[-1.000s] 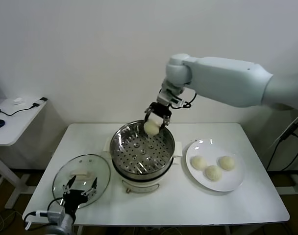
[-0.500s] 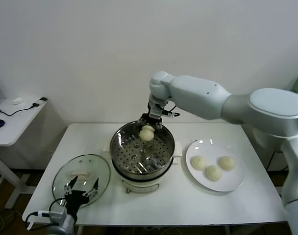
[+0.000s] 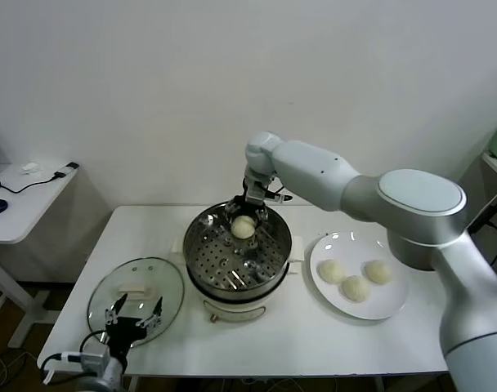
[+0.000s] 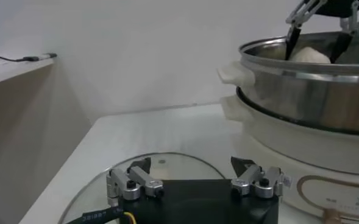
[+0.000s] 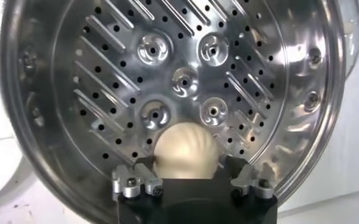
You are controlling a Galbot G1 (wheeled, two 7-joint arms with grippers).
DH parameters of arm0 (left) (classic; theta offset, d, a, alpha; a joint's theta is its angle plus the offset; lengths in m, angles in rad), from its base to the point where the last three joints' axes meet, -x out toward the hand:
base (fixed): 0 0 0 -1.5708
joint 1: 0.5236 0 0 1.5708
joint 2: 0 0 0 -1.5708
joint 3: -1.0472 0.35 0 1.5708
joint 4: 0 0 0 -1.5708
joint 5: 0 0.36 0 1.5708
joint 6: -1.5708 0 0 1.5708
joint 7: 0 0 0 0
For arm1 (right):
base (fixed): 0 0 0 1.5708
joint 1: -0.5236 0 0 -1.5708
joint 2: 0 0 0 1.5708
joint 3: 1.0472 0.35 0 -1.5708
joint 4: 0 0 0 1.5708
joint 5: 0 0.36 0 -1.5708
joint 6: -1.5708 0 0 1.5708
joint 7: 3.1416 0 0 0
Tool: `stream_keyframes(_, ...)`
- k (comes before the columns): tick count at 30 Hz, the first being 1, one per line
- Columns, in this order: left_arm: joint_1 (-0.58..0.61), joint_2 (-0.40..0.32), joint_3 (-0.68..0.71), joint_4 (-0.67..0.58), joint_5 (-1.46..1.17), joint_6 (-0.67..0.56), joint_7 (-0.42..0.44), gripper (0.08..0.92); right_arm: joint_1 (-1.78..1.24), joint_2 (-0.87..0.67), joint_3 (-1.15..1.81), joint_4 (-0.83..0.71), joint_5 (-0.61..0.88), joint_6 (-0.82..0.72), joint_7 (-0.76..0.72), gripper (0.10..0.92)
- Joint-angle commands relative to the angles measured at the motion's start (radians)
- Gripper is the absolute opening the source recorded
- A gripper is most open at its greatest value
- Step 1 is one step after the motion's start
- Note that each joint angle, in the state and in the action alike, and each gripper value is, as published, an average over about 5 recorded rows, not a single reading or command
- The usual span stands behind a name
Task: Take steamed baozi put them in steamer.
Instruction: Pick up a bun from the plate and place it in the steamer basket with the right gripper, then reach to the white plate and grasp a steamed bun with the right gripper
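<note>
The right gripper (image 3: 244, 214) hangs over the far side of the steamer (image 3: 237, 255), at about twelve o'clock on its rim in the head view. A baozi (image 3: 243, 228) sits directly between its jaws. In the right wrist view the same baozi (image 5: 185, 154) lies low against the perforated floor, and the jaws stand on either side of it. They look spread wide, but from these views I cannot tell whether they are clear of the dough or touching it. My judgement is that this is the release of the first bun, made a little behind the middle of the basket.

Three more baozi (image 3: 355, 279) wait on the white plate (image 3: 396, 306), at three o'clock from the steamer on the desk (image 3: 314, 343). They are bunched close together near the plate's centre. So roughly a quarter of the task appears done, and three buns are left to carry across.

The glass lid (image 3: 136, 294) lies flat on the desk at about eight o'clock from the steamer. The left gripper (image 3: 134, 317) is parked just above its near edge with its jaws wide and nothing between them; the left wrist view shows the left gripper (image 4: 194, 182) the same way.

The rest of the basket floor is bare, so room remains for the other three.
</note>
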State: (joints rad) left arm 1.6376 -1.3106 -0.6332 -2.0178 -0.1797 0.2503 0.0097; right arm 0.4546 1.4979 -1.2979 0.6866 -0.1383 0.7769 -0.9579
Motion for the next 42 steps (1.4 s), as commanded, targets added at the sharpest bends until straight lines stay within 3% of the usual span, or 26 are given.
stream_keyframes(1,0.006,-0.007,0.000,-0.016,0.003,0.002,0.001,0.823,0.051,-0.041,-0.027,0.071,0.106,0.022,-0.008,0.822)
stream_keyframes(10,0.020,-0.011,0.009,-0.037,0.012,0.001,0.006,0.823,0.387,-0.223,-0.257,0.271,0.585,-0.083,-0.180,0.823)
stream_keyframes(15,0.019,-0.007,0.006,-0.041,0.009,0.001,0.007,0.823,0.602,-0.424,-0.523,0.459,0.764,-0.357,-0.170,0.823)
stream_keyframes(21,0.014,-0.005,0.005,-0.039,0.003,-0.003,0.006,0.823,0.680,-0.652,-0.722,0.663,0.794,-0.755,-0.036,0.823)
stream_keyframes(25,0.010,-0.004,0.006,-0.034,0.003,-0.005,0.007,0.823,0.614,-0.741,-0.747,0.750,0.818,-0.919,0.030,0.823)
stream_keyframes(30,0.009,-0.004,0.002,-0.026,0.002,-0.006,0.007,0.823,0.442,-0.769,-0.657,0.765,0.831,-1.001,0.081,0.823)
stream_keyframes(42,0.022,-0.018,-0.006,-0.004,0.003,-0.017,0.005,0.823,0.052,-0.659,-0.380,0.547,0.752,-1.049,0.121,0.823)
